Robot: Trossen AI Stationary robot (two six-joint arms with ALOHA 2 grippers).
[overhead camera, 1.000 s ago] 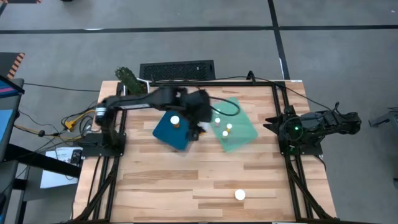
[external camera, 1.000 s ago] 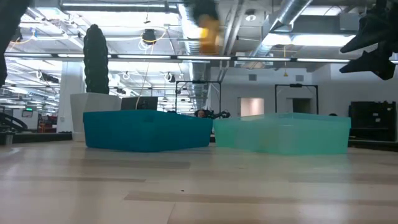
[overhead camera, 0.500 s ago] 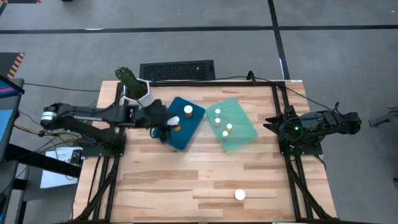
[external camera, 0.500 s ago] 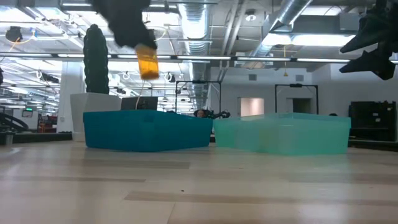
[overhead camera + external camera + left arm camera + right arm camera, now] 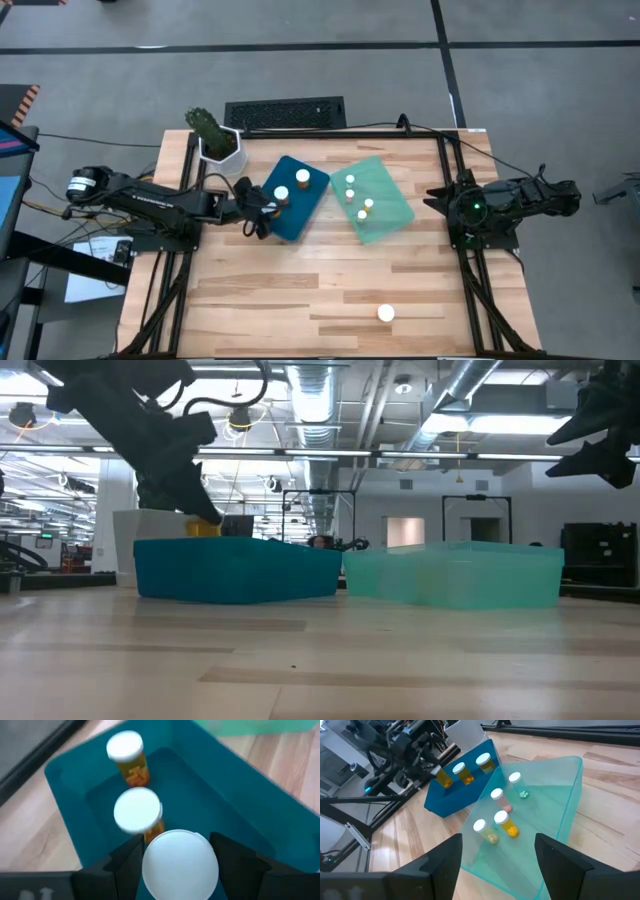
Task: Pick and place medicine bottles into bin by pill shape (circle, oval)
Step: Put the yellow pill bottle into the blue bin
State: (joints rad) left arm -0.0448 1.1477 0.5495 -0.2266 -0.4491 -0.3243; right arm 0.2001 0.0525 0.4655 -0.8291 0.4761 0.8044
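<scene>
Left end effector: the left end effector (image 5: 262,207) is reaching over the near-left corner of the blue tray (image 5: 310,196), fingers (image 5: 124,860) clamped on a bottle (image 5: 180,864) by its sides, the white cap facing the wrist camera
Held bottle: it is hanging at the tray's rim; in the low view its amber body (image 5: 203,528) is showing just above the tray wall (image 5: 240,568), under the dark end effector (image 5: 185,495)
Blue tray: it is lying on the worktop (image 5: 300,290) left of centre, angled; two bottles are standing upright in it, one (image 5: 282,194) just beside the end effector, the other (image 5: 302,178) farther along toward the back
Green tray: the green tray (image 5: 395,215) is lying just right of the blue one, their walls close together; four bottles are standing in it, among them one (image 5: 508,823) with orange contents and one (image 5: 483,830) with pale contents
Loose bottle: a lone bottle (image 5: 386,313) is standing on the worktop near the front edge, well apart from both trays
Right end effector: the right end effector (image 5: 437,193) is waiting at the right edge of the worktop, fingers (image 5: 442,865) spread apart and holding nothing
Cactus pot: the cactus pot (image 5: 222,147) is sitting at the back-left corner, behind the blue tray
</scene>
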